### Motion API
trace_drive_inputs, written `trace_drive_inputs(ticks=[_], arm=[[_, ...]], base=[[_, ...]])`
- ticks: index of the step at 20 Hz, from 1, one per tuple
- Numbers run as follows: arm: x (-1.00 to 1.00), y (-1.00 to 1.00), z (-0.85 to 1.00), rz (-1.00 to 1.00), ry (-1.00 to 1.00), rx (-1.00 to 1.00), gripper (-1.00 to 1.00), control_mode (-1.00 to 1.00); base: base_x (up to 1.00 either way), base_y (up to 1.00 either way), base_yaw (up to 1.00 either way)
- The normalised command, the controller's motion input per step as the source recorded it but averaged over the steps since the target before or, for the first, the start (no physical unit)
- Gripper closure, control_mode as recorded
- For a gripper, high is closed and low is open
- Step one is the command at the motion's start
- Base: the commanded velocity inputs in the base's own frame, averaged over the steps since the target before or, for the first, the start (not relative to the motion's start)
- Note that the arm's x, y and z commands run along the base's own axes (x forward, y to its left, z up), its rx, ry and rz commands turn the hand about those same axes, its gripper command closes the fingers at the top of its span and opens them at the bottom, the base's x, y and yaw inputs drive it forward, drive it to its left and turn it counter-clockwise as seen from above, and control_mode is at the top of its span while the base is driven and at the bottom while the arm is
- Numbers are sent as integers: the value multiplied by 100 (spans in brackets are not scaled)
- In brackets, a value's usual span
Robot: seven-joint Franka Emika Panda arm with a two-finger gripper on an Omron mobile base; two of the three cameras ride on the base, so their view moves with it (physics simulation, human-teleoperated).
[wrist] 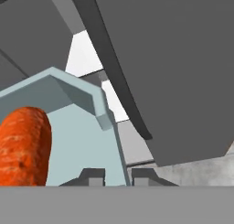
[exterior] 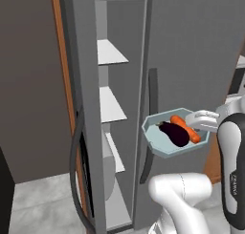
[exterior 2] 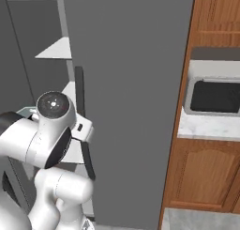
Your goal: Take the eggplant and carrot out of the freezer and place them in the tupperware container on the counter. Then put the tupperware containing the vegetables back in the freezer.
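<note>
The pale teal tupperware container (exterior: 160,141) hangs tilted in the air, in front of the freezer's (exterior: 191,47) closed right door. In it lie the dark eggplant (exterior: 174,134) and the orange carrot (exterior: 184,126), side by side. My gripper (exterior: 200,121) is shut on the tub's right rim. In the hand view my gripper (wrist: 119,176) has a fingertip on each side of the tupperware container's thin wall (wrist: 118,145), with the carrot (wrist: 23,145) inside to the left. The freezer's left compartment stands open just left of the tub, showing white shelves (exterior: 112,106).
The open freezer door (exterior: 86,109) juts toward me at left, its curved handle (exterior: 74,152) low. A long dark handle (exterior: 152,99) runs down the closed door behind the tub. To the right are the marble counter (exterior 2: 206,126), a silver microwave (exterior 2: 216,95) and wooden cabinets (exterior 2: 201,177).
</note>
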Motion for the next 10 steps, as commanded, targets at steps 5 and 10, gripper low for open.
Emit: trace_drive_inputs(ticks=[5, 10], arm=[[0, 0, 0, 0, 0, 0, 100, 100], [-6, 5, 11, 0, 0, 0, 100, -100]], base=[[34, 21, -3], [1, 17, -1]])
